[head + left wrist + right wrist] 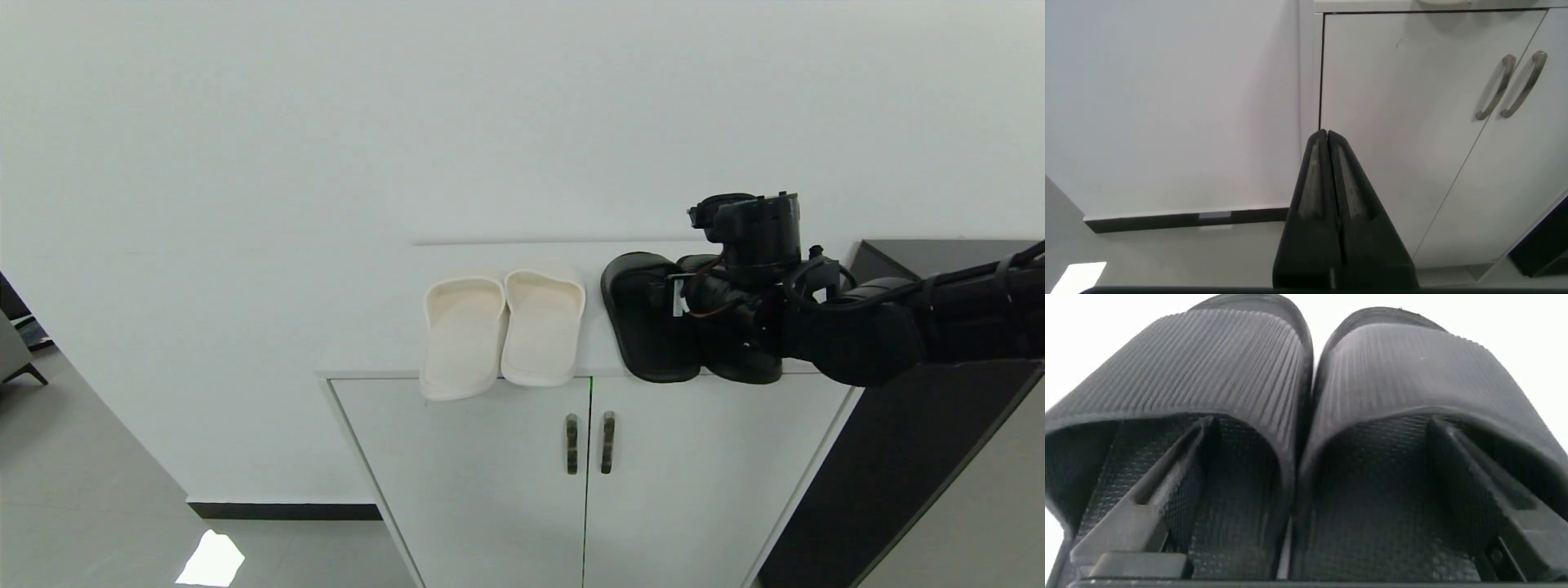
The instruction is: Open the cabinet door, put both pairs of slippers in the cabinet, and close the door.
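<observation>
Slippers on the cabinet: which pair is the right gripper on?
The black pair, right of the white pair; the right gripper has its jaws inside them, one per slipper.

black slippers [649, 327] half hidden by right arm [898, 327], cabinet [465, 490] base cropped

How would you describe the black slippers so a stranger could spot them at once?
Find the white cabinet against the wall. Two pairs of slippers sit side by side on top. The black slippers are the right-hand pair, with the right gripper reaching into them; the cream pair lies untouched.
</observation>
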`<state>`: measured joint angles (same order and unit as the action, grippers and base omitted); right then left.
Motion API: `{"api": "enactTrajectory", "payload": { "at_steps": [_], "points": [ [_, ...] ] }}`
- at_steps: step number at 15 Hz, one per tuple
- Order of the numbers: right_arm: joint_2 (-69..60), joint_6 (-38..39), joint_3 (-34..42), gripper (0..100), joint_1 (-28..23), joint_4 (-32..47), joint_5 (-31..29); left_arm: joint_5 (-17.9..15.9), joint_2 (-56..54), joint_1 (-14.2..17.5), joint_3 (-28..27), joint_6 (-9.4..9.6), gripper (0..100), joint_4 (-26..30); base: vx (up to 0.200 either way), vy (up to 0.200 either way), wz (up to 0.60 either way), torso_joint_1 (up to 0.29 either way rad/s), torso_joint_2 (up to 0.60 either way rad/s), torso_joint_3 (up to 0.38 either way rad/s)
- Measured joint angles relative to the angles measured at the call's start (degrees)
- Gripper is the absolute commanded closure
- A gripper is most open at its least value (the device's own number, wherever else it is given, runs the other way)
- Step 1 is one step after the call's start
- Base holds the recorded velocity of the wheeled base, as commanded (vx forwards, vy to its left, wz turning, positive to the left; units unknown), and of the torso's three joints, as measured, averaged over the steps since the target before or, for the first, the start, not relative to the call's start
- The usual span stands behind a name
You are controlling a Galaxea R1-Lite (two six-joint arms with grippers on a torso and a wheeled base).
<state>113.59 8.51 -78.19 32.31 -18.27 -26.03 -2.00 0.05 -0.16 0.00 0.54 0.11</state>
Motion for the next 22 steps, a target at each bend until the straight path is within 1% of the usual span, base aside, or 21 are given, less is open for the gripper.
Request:
{"api": "enactTrajectory", "payload": {
  "at_steps": [2,3,5,7,12,14,16,17,20,22],
  "points": [
    [1.15,0.02,-1.94,0,0.05,0.11,-0.05,0.00,0.00,0.00,0.00,0.00,100,0.02,0.000,0.000,0.00,0.000,0.00,0.000],
    [1.68,0.00,-3.10,100,0.05,0.29,-0.05,0.00,-0.02,-0.02,0.00,0.00,100,0.05,0.000,0.000,0.00,0.000,0.00,0.000],
    [2.94,-0.04,-5.41,100,0.02,0.54,-0.07,0.00,-0.02,-0.02,0.00,0.00,100,0.05,0.000,0.000,0.00,0.000,0.00,0.000],
    [3.80,-0.13,-6.14,100,0.02,0.95,-0.07,0.04,-0.02,-0.02,0.00,0.00,100,0.02,0.000,0.000,0.00,0.000,0.00,0.000],
    [3.67,-0.15,-6.25,100,0.02,1.08,-0.02,0.04,-0.02,-0.06,0.00,-0.10,100,0.00,0.000,0.000,0.00,0.000,0.00,0.000],
    [1.99,-0.15,-5.05,100,0.02,1.41,0.15,0.00,-0.02,0.00,0.00,-0.10,100,0.02,0.000,0.000,0.00,0.000,0.00,0.000],
    [-1.52,-0.02,-1.50,100,0.11,1.44,1.01,0.00,-0.02,-0.02,0.00,-0.02,100,0.02,0.000,0.000,0.00,0.000,0.00,0.000],
    [-4.00,0.07,1.18,100,0.30,1.41,2.74,0.00,-0.02,-0.02,0.00,-0.02,100,0.02,0.000,0.000,0.00,0.000,0.00,0.000],
    [-13.01,0.27,10.14,100,1.78,1.23,10.33,-0.02,-0.02,-0.02,0.00,-0.02,100,0.02,0.000,0.000,0.00,0.000,0.00,0.000],
    [-20.13,1.32,17.49,100,3.46,1.15,15.96,0.00,-0.02,-0.02,0.00,0.00,100,0.02,0.000,0.000,0.00,0.000,0.00,0.000]
  ]
}}
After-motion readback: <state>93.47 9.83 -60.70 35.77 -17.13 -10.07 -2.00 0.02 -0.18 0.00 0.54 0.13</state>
